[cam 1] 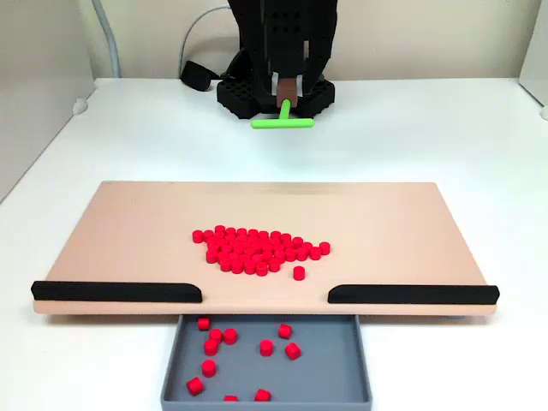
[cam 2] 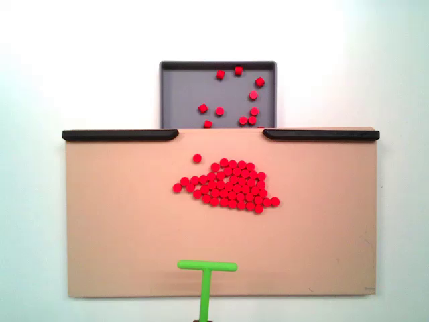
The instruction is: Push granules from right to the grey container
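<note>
The white tabletop (cam 1: 428, 137) carried everything, its near and side edges cut off in both fixed views. On it lay the tan board (cam 1: 128, 231), a wide flat panel whose front edge bore two black strips (cam 1: 117, 292), one toward each end, with an open gap between them at the middle. Below that gap sat the grey container (cam 1: 334, 377), its nearest wall cropped by the picture's edge in a fixed view and its board-side end hidden under the board's front edge in the other (cam 2: 181, 87).

The black arm (cam 1: 282, 43) stood at the tabletop's far edge, its upper part cut off. Its gripper (cam 1: 287, 92) was closed on the stem of the green T-shaped stick (cam 1: 282, 120), though the fingers were dark and hard to make out; the stick's crossbar hung over bare tabletop behind the board's rear edge in one fixed view, and in the other the crossbar (cam 2: 207, 265) overlapped the board's rear margin.

The granules (cam 1: 261, 251) lay mostly in one packed cluster around the board's middle, slightly toward the gap, with one pellet apart just before the front edge. Wide bare board remained on both sides and behind the cluster. About ten more pellets were scattered loose inside the container, two partly hidden behind its near wall.
</note>
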Motion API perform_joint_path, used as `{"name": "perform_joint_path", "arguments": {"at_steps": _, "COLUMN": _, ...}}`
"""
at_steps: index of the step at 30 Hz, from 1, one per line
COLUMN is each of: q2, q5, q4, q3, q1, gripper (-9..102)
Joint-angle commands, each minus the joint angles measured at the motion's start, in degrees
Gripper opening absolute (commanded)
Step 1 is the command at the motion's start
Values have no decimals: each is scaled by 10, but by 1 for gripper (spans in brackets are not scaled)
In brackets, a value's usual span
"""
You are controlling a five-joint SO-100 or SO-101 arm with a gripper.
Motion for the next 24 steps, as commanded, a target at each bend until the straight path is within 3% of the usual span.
{"name": "perform_joint_path", "arguments": {"at_steps": 1, "q2": 11, "q5": -92, "q4": -2, "q3": -6, "q1": 0, "gripper": 0}}
{"name": "perform_joint_path", "arguments": {"at_steps": 24, "q2": 7, "q5": -95, "q4": -2, "q3": -8, "q1": -2, "gripper": 0}}
